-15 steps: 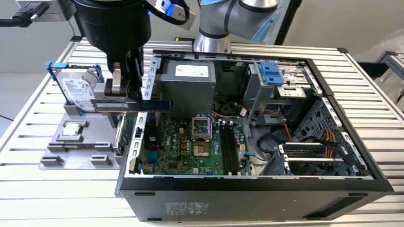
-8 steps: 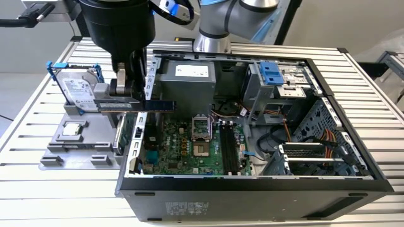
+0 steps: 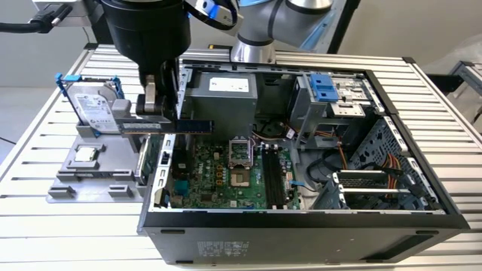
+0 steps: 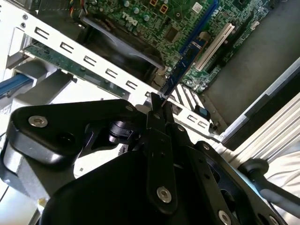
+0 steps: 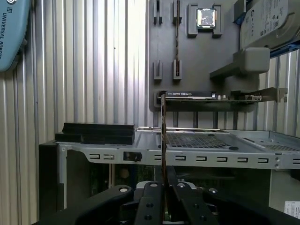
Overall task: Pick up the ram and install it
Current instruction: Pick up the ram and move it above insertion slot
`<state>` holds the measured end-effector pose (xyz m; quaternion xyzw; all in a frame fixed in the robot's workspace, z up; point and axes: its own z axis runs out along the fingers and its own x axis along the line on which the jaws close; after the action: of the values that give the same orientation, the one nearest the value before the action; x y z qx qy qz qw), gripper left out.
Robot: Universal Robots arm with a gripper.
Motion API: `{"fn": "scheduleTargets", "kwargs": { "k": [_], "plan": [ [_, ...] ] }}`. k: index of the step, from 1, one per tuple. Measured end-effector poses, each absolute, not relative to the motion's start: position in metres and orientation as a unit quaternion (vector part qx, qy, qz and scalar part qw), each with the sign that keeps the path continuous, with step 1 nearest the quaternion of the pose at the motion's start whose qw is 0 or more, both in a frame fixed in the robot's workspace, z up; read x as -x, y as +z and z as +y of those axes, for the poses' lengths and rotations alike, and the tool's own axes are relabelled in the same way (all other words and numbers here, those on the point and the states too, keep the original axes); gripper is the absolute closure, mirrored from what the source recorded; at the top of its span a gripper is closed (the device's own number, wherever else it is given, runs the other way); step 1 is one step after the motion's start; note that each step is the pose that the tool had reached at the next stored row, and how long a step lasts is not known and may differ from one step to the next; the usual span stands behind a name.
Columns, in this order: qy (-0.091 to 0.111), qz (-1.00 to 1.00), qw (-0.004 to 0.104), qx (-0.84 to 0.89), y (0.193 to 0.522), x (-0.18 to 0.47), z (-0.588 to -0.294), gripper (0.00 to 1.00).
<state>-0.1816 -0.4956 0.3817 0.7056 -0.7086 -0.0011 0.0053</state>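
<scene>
I see the gripper pinching the ram. Its long axis is level (edge-on in the first wrist view), and its free end points toward the exterior view's right, over the open computer case's wall. The case sits on a slatted tabletop. A hard drive stands in a grey holder just beside the gripper, nearer the tabletop's edge.
</scene>
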Motion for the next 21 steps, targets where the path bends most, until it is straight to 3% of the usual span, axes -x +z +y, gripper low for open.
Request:
{"fn": "scheduleTargets", "kwargs": {
  "k": [21],
  "plan": [
    [-0.001,-0.709,0.005,-0.706,0.3816,0.1726,-0.4956,1.00]
  ]
}}
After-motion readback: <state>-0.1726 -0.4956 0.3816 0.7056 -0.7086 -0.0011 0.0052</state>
